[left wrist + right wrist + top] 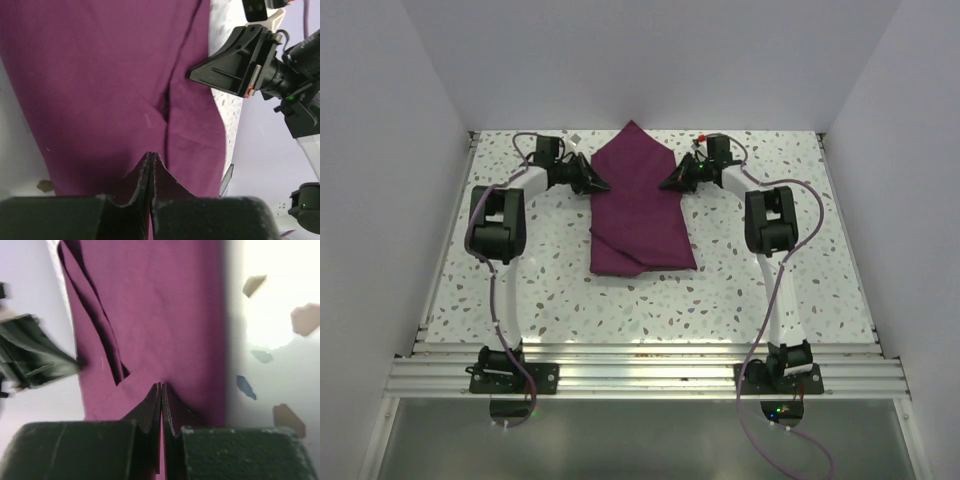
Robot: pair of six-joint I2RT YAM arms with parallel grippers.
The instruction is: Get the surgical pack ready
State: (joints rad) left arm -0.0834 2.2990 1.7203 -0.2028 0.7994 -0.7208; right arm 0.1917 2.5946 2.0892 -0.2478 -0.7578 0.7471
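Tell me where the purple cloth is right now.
In the top view the purple cloth lies folded at the far middle of the table, between the left arm and right arm, whose shut jaws pinch its side edges.

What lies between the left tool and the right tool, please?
Only the cloth, in the top view: the left tool meets one side edge, the right tool the other.

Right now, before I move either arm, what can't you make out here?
- Under the cloth: its folds hide whatever lies beneath, in every view.
- Left end effector and right end effector: both are shut at the cloth, but the wrist views don't show whether fabric is pinched.
- White speck beside the left end effector, top view: too small to identify.
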